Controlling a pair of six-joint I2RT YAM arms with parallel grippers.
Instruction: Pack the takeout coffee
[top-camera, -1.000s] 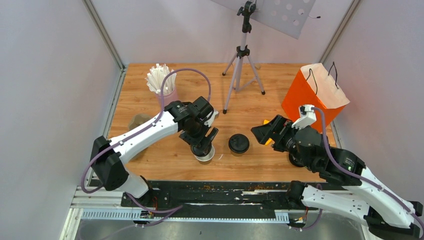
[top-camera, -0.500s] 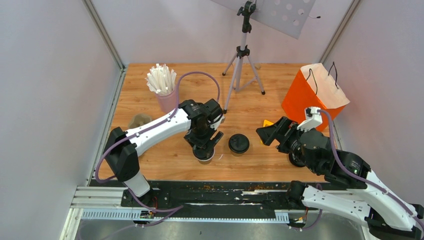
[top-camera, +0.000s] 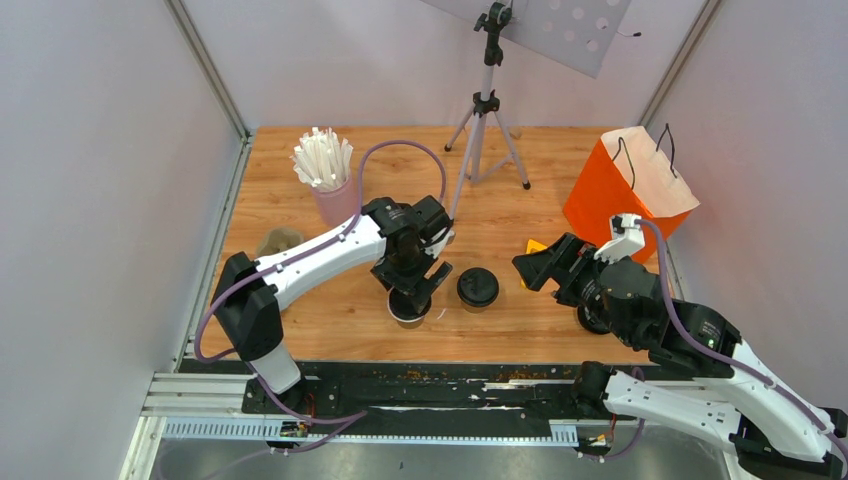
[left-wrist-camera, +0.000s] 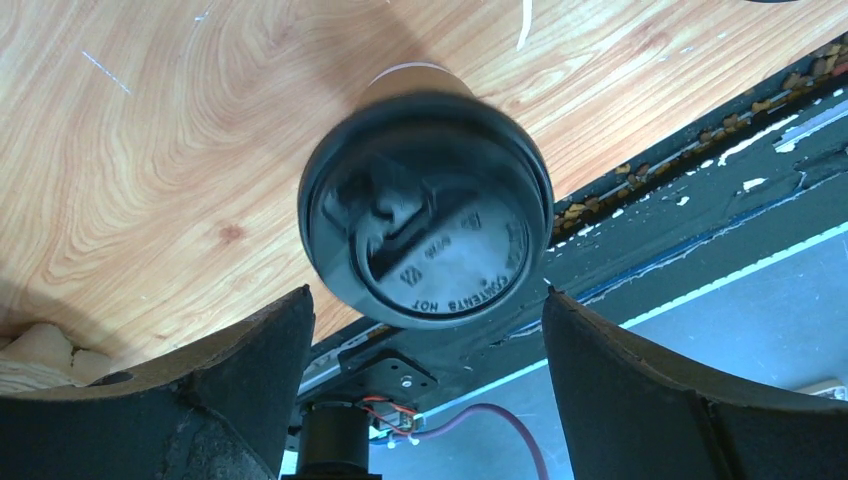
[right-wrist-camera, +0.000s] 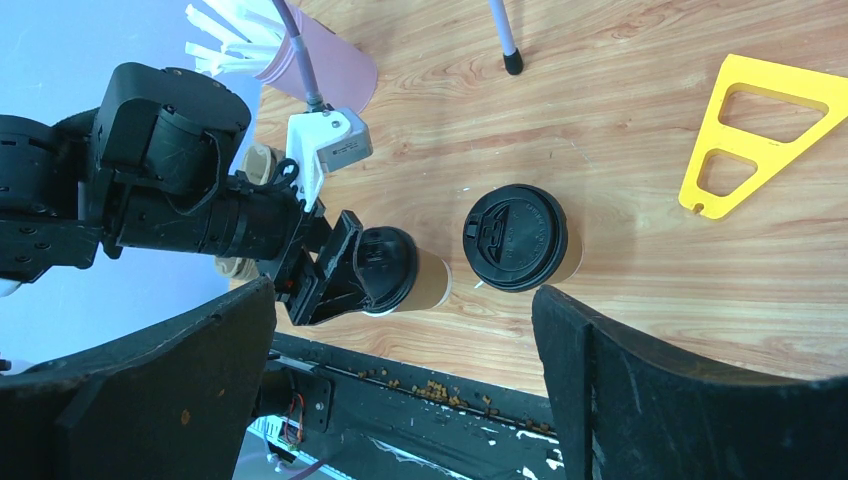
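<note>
A kraft-brown takeout coffee cup (right-wrist-camera: 430, 280) with a black lid (left-wrist-camera: 430, 220) stands near the table's front edge. My left gripper (top-camera: 410, 298) hangs right over it, open, with its fingers (left-wrist-camera: 250, 370) spread wider than the lid and not touching it. In the top view much of the cup's lid (top-camera: 412, 319) shows under the gripper. A second kraft cup with a black lid (top-camera: 478, 288) stands just to its right, and shows in the right wrist view (right-wrist-camera: 515, 238). My right gripper (top-camera: 532, 266) is open and empty, right of both cups.
A pink cup of white sticks (top-camera: 328, 180) and a pulp cup tray (top-camera: 278, 242) are at the left. An orange paper bag (top-camera: 620, 190) stands at the back right, a tripod (top-camera: 485, 130) at the back. A yellow triangle (right-wrist-camera: 760, 130) lies by the right gripper. A black rail (top-camera: 450, 385) runs along the front.
My left arm's elbow has swung right and the gripper has settled slightly lower over the lidded cup. My right gripper drew back a little to the right, then held still.
</note>
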